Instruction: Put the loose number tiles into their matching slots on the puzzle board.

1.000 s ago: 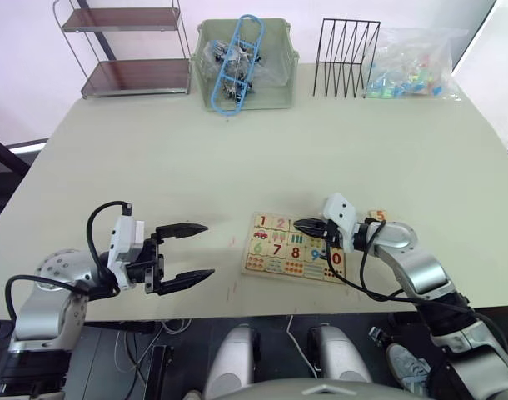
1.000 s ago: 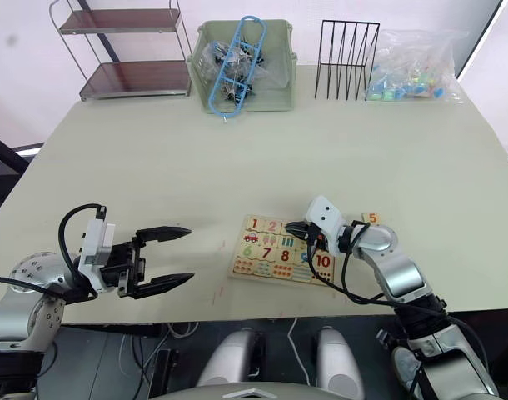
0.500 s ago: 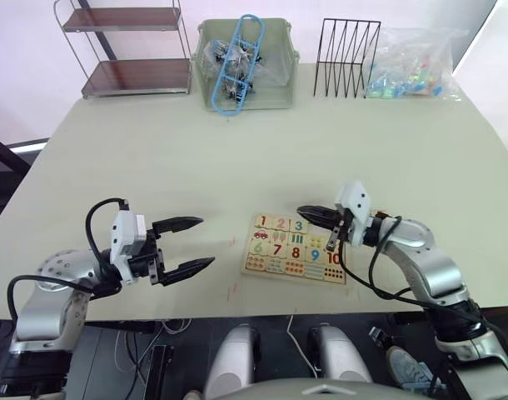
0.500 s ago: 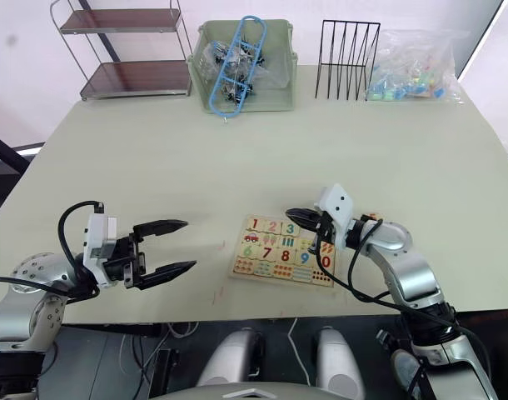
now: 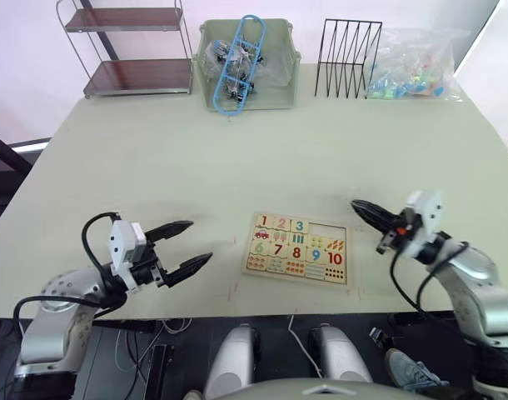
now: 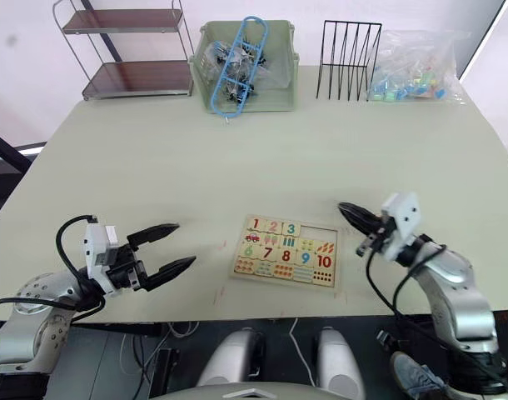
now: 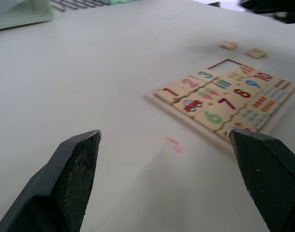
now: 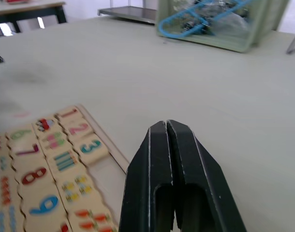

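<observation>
The puzzle board (image 5: 297,248) lies flat near the table's front edge. Tiles 1, 2 and 3 (image 5: 298,226) sit in its top row, and the two slots (image 5: 327,228) beside them are bare. Two loose number tiles (image 7: 228,44) lie on the table just beyond the board's far right corner, in the left wrist view. My right gripper (image 5: 354,204) hovers to the right of the board, shut with nothing in it, and its closed fingers (image 8: 166,145) point to the back left, past the board's far right corner. My left gripper (image 5: 197,242) stands open and empty left of the board.
Along the table's far edge stand a wire shelf (image 5: 125,50), a green bin (image 5: 246,62) of clips, a black wire rack (image 5: 347,58) and a bag of coloured pieces (image 5: 412,67). Small red marks lie on the table to the left of the board.
My right gripper has drawn back from over the board's top row to the right, uncovering tile 3 in its slot. My left gripper has sunk slightly.
</observation>
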Robot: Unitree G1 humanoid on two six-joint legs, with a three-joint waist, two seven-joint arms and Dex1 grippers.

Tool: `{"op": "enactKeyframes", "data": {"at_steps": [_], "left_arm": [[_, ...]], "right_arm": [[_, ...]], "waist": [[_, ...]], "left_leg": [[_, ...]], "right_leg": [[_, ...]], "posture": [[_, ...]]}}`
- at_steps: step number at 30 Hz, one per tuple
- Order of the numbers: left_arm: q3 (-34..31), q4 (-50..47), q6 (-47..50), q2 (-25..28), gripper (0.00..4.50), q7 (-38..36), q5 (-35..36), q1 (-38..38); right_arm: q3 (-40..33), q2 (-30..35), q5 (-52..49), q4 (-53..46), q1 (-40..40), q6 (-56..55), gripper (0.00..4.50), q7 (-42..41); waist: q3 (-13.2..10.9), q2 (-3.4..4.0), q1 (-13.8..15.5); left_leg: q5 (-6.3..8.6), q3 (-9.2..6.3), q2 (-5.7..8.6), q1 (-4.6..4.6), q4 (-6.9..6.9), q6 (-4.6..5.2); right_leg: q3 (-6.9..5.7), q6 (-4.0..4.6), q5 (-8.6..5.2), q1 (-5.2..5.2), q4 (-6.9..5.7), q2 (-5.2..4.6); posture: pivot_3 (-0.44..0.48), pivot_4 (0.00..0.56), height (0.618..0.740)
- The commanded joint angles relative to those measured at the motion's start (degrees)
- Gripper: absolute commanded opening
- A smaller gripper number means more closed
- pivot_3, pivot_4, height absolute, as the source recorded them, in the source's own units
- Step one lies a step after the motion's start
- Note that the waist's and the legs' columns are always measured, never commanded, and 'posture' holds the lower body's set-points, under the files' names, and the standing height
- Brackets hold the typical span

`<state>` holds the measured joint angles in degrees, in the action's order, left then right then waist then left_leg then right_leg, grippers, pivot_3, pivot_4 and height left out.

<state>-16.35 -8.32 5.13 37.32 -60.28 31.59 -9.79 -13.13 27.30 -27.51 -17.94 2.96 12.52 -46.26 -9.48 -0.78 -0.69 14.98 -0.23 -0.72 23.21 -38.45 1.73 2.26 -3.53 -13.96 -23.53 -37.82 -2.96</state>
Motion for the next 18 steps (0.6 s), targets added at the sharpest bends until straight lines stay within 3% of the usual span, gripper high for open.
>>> {"op": "enactKeyframes", "data": {"at_steps": [1, 2, 6, 10, 18], "left_arm": [[-2.40, -0.90, -0.75, 0.13, 4.50, 0.45, 0.30, -1.63], [-2.77, -0.72, -0.68, 0.40, 4.50, 0.22, 0.39, -2.14], [-4.49, 0.31, -0.54, 1.25, 4.50, -0.57, 0.66, -3.50], [-5.56, 1.09, -0.21, 2.24, 4.50, -2.59, 1.22, -5.47], [-7.35, 0.65, 1.73, 4.39, 4.50, -3.74, 1.66, -5.56]], "right_arm": [[-4.51, 1.18, -1.93, 1.62, 3.32, -5.05, 0.53, -3.53], [-5.50, 1.56, -2.08, 2.75, 4.45, -6.06, 0.77, -4.31], [-8.63, 2.87, -3.12, 5.64, 8.03, -8.51, 2.78, -6.95], [-10.62, 3.46, -3.86, 6.02, 11.29, -9.58, 4.47, -7.96], [-14.39, 3.44, -4.21, 8.52, 17.88, -14.14, 4.47, -10.31]], "waist": [[0.00, -0.01, -0.06], [0.00, -0.01, -0.09], [0.00, 0.00, -0.14], [0.00, 0.00, -0.12], [0.01, 0.00, 0.09]], "left_leg": [[0.00, 0.01, 0.00, -0.06, 0.01, 0.00], [0.00, 0.07, 0.00, -0.18, 0.05, 0.00], [0.00, 0.18, -0.07, -0.34, 0.08, 0.00], [0.01, 0.22, -0.11, -0.35, 0.09, 0.00], [0.01, 0.27, -0.16, -0.35, 0.08, 0.00]], "right_leg": [[0.01, 0.00, 0.00, 0.06, 0.01, 0.00], [0.05, 0.00, -0.01, 0.13, 0.03, 0.00], [0.13, 0.03, -0.03, 0.21, 0.03, 0.03], [0.16, 0.03, -0.03, 0.21, 0.06, 0.06], [0.19, 0.19, -0.14, 0.21, 0.10, 0.05]], "posture": [[0.000, 0.150, 0.740], [0.000, 0.150, 0.740], [0.000, 0.150, 0.740], [0.000, 0.150, 0.740], [0.000, 0.150, 0.740]]}}
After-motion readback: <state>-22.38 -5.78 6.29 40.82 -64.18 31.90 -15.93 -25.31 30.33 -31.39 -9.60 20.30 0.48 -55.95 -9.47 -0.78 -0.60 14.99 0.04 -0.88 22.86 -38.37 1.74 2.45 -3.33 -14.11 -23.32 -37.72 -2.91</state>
